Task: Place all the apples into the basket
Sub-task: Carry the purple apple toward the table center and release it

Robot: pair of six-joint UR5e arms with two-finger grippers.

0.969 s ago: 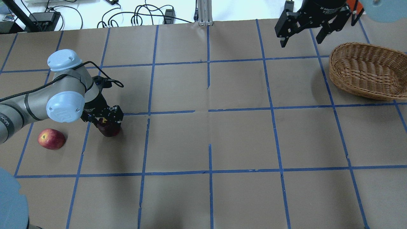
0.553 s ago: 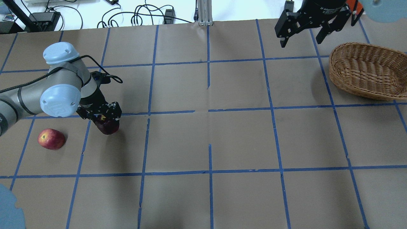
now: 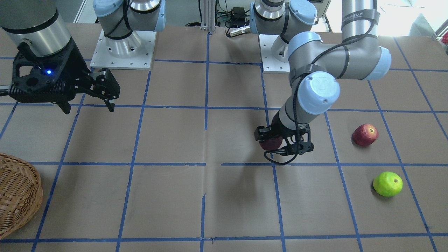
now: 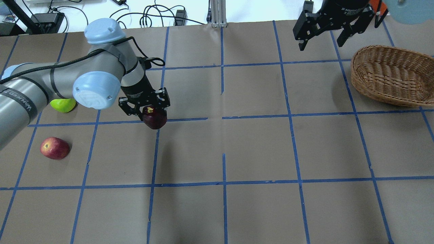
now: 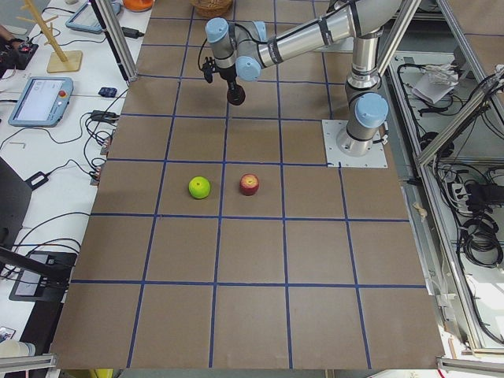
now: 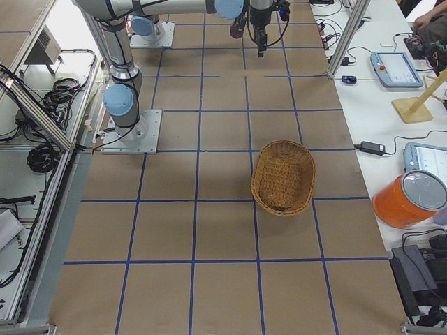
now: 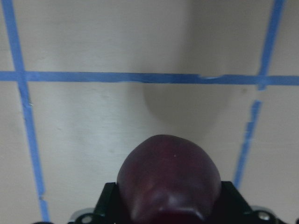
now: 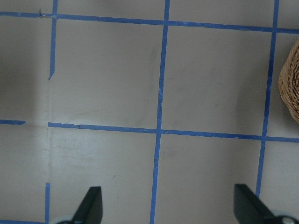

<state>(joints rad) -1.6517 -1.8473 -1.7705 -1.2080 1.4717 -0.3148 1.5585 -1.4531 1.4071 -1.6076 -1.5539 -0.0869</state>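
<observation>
My left gripper (image 4: 149,110) is shut on the dark maroon apple (image 4: 155,118) and holds it above the table, left of centre; the apple fills the bottom of the left wrist view (image 7: 169,179). The red apple (image 4: 54,148) lies on the table at the near left. The lime green apple (image 4: 63,105) lies beyond it, partly hidden by my left arm; it shows whole in the front-facing view (image 3: 387,183). The wicker basket (image 4: 383,88) stands at the far right, empty. My right gripper (image 4: 320,44) is open and empty, raised just left of the basket.
Brown paper with a blue tape grid (image 4: 223,117) covers the table. Cables and power boxes (image 4: 145,17) lie beyond the far edge. The arm bases (image 3: 122,52) stand on the robot's side.
My left arm has lifted the maroon apple and carried it right. The green apple, hidden before, now shows. The right arm has not moved.
</observation>
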